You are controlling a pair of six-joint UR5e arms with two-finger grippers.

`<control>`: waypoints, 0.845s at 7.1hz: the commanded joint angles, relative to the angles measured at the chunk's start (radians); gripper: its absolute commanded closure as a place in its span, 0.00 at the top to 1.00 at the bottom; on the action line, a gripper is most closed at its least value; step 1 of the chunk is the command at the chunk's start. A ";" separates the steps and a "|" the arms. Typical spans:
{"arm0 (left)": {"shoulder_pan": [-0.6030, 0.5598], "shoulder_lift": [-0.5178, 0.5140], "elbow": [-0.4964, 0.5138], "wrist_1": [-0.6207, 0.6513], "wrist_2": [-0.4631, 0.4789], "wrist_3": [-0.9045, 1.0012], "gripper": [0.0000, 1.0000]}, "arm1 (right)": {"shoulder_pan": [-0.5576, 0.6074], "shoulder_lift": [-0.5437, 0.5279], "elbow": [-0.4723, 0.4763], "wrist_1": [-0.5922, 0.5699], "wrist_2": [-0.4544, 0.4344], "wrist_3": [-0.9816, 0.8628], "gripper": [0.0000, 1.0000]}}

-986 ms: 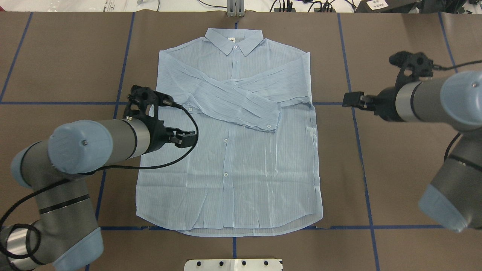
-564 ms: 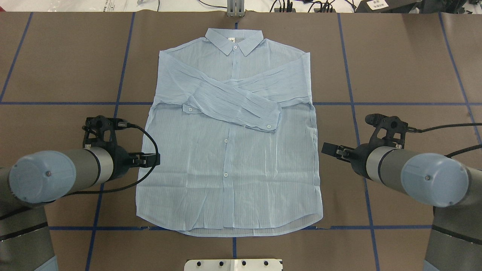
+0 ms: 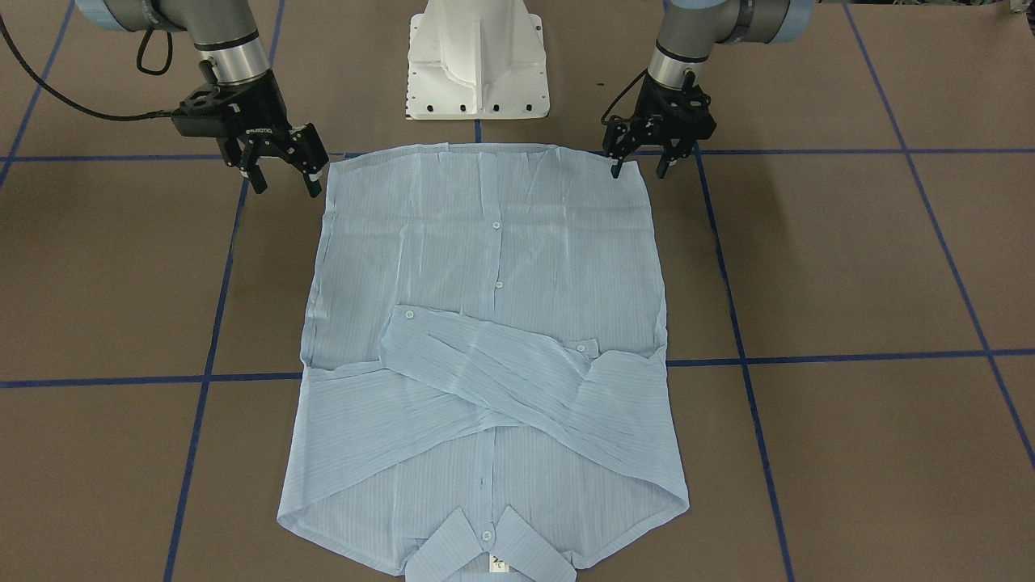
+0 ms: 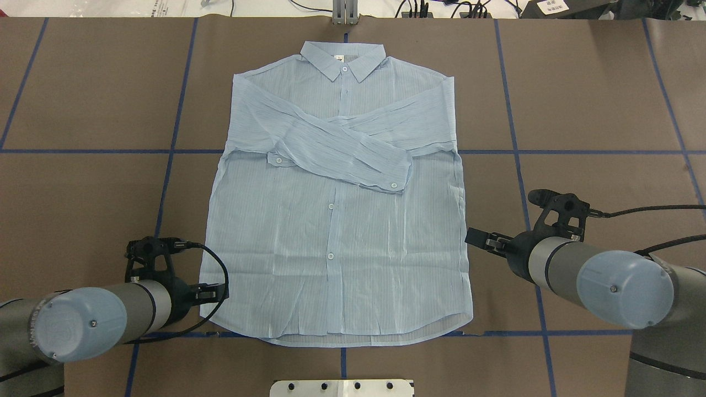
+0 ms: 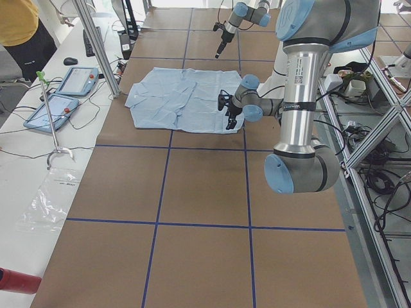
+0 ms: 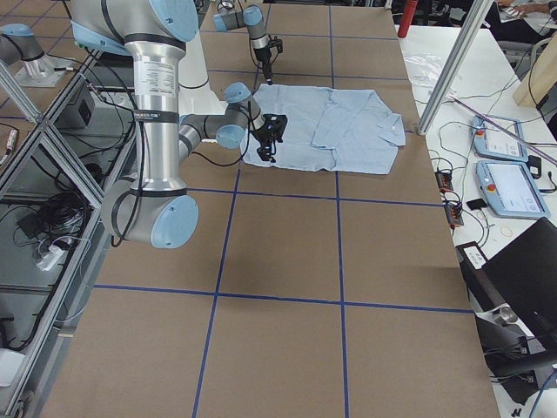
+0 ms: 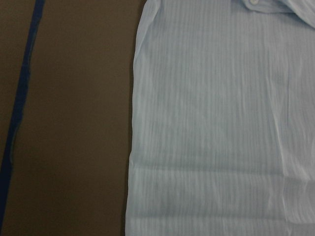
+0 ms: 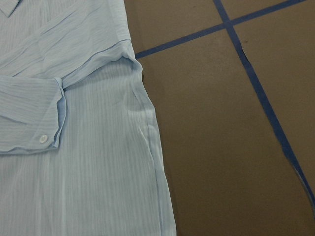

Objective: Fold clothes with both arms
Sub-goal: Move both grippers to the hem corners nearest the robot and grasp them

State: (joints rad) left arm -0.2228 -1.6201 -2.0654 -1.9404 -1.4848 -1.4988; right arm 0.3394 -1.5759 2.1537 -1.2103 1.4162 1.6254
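Note:
The pale blue shirt (image 4: 336, 237) lies flat and face up on the brown table, its sleeves crossed over the chest and its collar (image 4: 342, 58) on the far side from the robot. My left gripper (image 3: 638, 169) hangs open and empty over the shirt's hem corner (image 3: 631, 162) on my left side. My right gripper (image 3: 285, 185) is open and empty, just outside the opposite hem corner (image 3: 333, 166). In the overhead view the left gripper (image 4: 214, 294) and right gripper (image 4: 477, 239) flank the shirt's lower part. The wrist views show the shirt's side edges (image 7: 135, 147) (image 8: 157, 162) and parts of its sleeves.
The white pedestal base (image 3: 477, 61) stands just behind the hem. Blue tape lines (image 4: 165, 193) cross the brown table cover. A side bench with control tablets (image 5: 64, 93) and a person (image 5: 22, 29) is beyond the collar end.
Both arms have swung back toward the robot's base, the left gripper leaving the shirt's sleeve area for the hem corner, the right coming back along the shirt's right side. The shirt has not moved.

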 commanded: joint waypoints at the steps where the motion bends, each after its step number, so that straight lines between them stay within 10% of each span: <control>1: 0.051 0.000 0.002 0.064 0.001 -0.037 0.45 | 0.000 -0.001 -0.001 0.000 -0.002 0.001 1.00; 4: 0.051 -0.004 0.005 0.067 -0.002 -0.035 0.39 | -0.002 -0.001 -0.005 0.000 -0.010 0.001 1.00; 6: 0.051 -0.009 0.005 0.067 -0.003 -0.035 0.08 | -0.005 -0.001 -0.008 0.000 -0.010 0.001 1.00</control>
State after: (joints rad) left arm -0.1720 -1.6259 -2.0605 -1.8732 -1.4873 -1.5342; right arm 0.3359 -1.5769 2.1479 -1.2103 1.4070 1.6260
